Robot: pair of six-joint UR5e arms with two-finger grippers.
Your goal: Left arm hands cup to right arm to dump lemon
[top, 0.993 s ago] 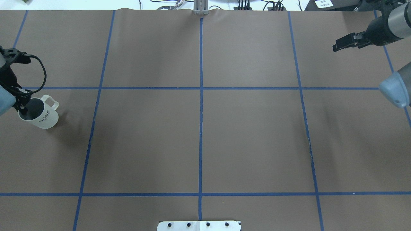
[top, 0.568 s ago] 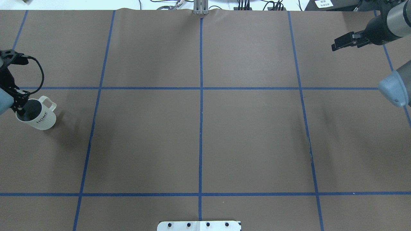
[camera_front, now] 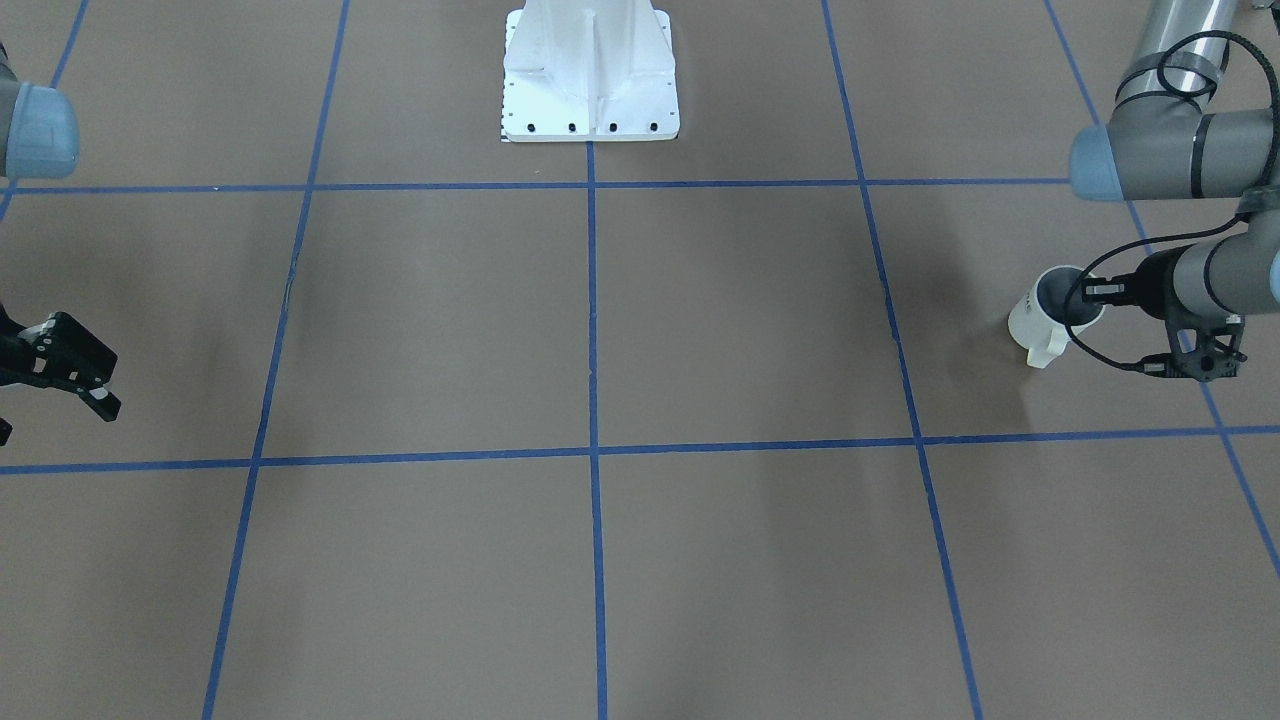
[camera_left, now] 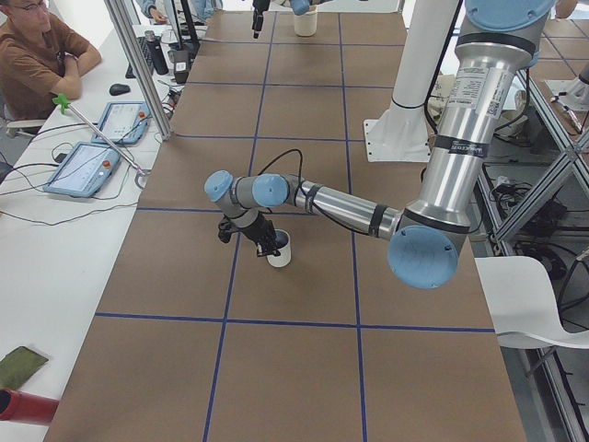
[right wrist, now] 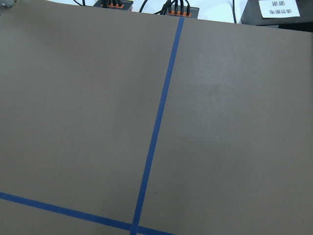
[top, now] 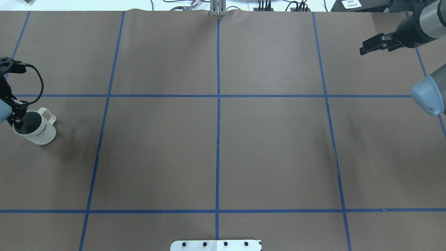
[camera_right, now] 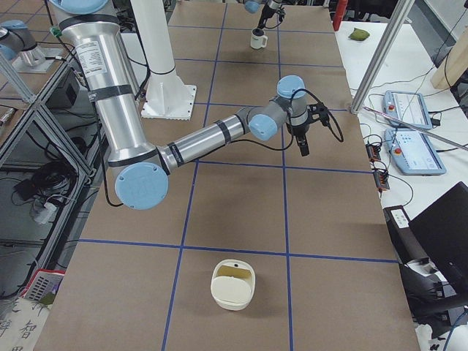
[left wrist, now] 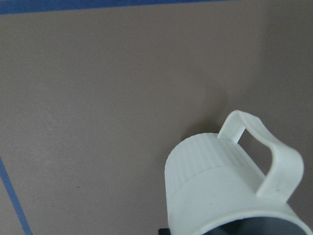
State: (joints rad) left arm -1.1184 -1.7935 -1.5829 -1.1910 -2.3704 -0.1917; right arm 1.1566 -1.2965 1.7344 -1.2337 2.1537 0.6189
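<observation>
The left pincer point(top: 18, 116) was clamped on the rim of the cup point(top: 36, 131), one finger inside the mouth and one outside the wall. The cup, a white mug with dark "HOME" lettering, stood near the worktop's point(top: 216, 146) left edge, its squared handle point(top: 48, 114) pointing away from the pincer. Whether its base touched the worktop or hung just above could not be told. Its inside looked dark grey, and no lemon could be made out there.

The right pincer point(top: 370, 46) hung over the far right corner of the worktop, well apart from the cup, its fingers wide apart with nothing between them.

In the right side view a cream container point(camera_right: 233, 284) with something yellowish in it sat on the near part of the worktop.

Blue tape lines point(top: 217, 104) divided the brown surface into squares. There was one cup, one container and two pincers.
</observation>
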